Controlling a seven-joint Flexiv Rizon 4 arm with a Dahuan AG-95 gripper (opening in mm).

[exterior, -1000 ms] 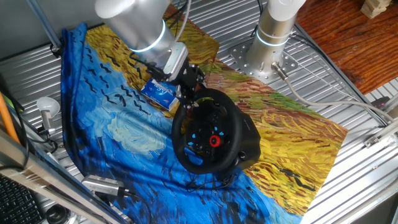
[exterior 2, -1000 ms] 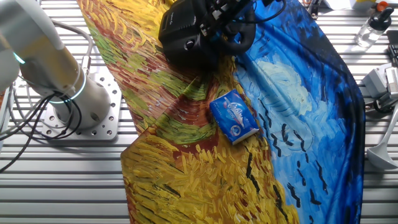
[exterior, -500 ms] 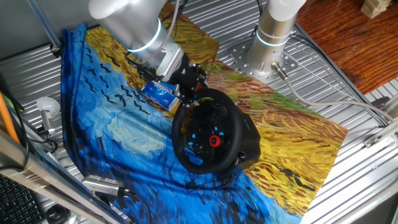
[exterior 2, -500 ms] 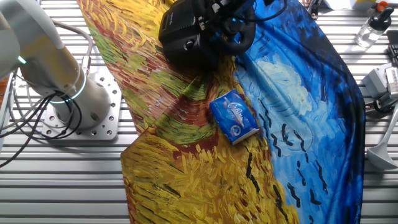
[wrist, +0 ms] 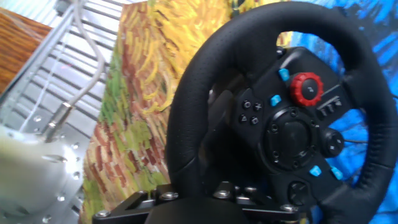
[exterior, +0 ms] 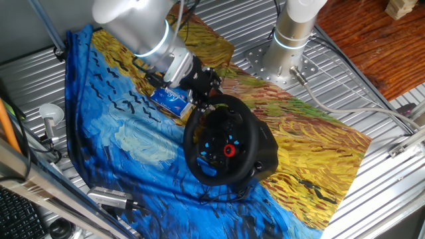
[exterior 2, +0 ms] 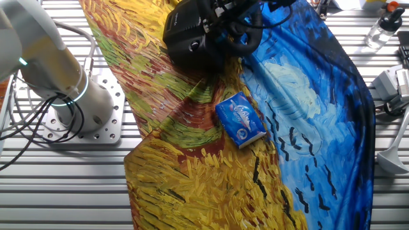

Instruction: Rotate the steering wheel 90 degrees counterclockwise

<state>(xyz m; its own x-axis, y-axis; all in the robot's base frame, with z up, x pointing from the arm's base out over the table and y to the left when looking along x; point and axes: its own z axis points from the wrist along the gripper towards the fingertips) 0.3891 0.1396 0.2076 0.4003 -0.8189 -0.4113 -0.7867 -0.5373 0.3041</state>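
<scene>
Painted cloth [exterior: 126, 133] over slatted metal table [exterior: 372, 192]

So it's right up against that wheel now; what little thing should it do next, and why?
Probably start sweeping the rim counterclockwise. The gripper already sits at the steering wheel's upper rim, which fills the hand view, though I cannot tell whether the fingers have closed on it.

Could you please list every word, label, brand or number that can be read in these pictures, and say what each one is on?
No text can be read for certain.
Small blue-and-white box: a white script brand mark on top, too small and blurred to read.
Steering wheel: white symbols on the small hub buttons, and white marks beside the red round button, too blurred to read.
Painted cloth: no lettering visible.
</scene>
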